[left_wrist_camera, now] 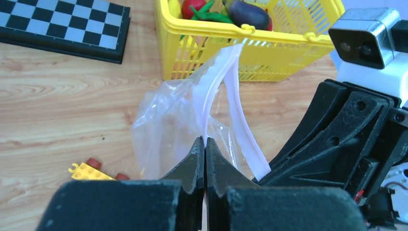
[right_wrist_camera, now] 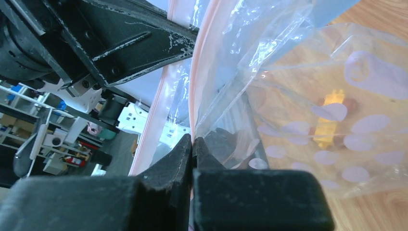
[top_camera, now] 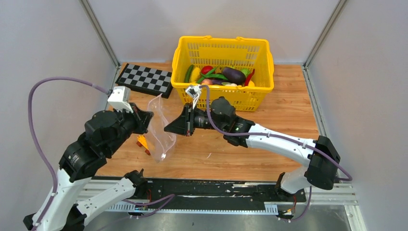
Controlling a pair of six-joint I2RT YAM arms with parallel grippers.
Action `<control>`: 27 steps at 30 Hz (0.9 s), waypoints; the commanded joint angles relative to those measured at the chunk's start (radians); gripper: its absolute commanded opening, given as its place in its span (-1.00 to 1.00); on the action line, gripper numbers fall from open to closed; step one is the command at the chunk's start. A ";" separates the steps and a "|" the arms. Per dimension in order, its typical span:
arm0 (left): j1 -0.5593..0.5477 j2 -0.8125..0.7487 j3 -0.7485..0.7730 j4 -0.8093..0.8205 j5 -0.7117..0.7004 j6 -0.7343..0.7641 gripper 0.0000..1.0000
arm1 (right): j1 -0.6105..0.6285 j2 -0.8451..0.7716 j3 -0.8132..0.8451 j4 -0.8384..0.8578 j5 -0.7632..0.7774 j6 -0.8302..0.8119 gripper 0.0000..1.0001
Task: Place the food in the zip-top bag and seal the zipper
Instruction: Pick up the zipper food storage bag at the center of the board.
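On the left side of the light wooden worktop (top_camera: 288, 110) lies a flat black-and-white chequered board (top_camera: 146, 79), just left of the basket. Nearer the camera, the left gripper (top_camera: 148, 117) has its black fingers pressed together on one lip of the clear floppy plastic zip-top bag (top_camera: 161, 132), which is printed with pale whitish dots. In the left wrist view, the fingertips (left_wrist_camera: 195, 161) pinch the thin pale pink zipper strip (left_wrist_camera: 211, 91) at that edge.

Just below this gripper a small orange toy block with dark red wheels (top_camera: 143, 142) lies on the worktop, beside and partly behind the bag. From the right wrist camera it shows through the dotted plastic.

The bag hangs between the two grippers, with its mouth tilted up toward the basket and its lower end down near the wood. I cannot tell whether it touches. The two zipper lips stand apart, so the mouth is open.

The right gripper (top_camera: 167, 129) is clamped on the opposite lip, its fingertips (right_wrist_camera: 180, 156) squeezed together on the pink strip.

Farther right and behind, a yellow lattice-walled plastic basket (top_camera: 223, 52) holds the food:
- a green pepper (top_camera: 189, 73)
- a yellow piece (top_camera: 196, 73)
- a red round piece (top_camera: 207, 69)
- a glossy purple eggplant (top_camera: 234, 75)
- a red chili (top_camera: 250, 77)
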 commanded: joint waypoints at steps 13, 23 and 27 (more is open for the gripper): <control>-0.042 0.224 -0.198 0.289 0.291 -0.048 -1.00 | -0.036 -0.364 -0.337 -0.343 0.739 -0.171 -0.95; -0.191 0.452 -0.123 0.451 0.275 -0.052 -1.00 | -0.035 -0.462 -0.316 -0.515 0.819 -0.198 -0.54; -0.201 0.480 -0.104 0.434 0.218 -0.044 -1.00 | -0.036 -0.544 -0.294 -0.565 0.799 -0.226 -0.28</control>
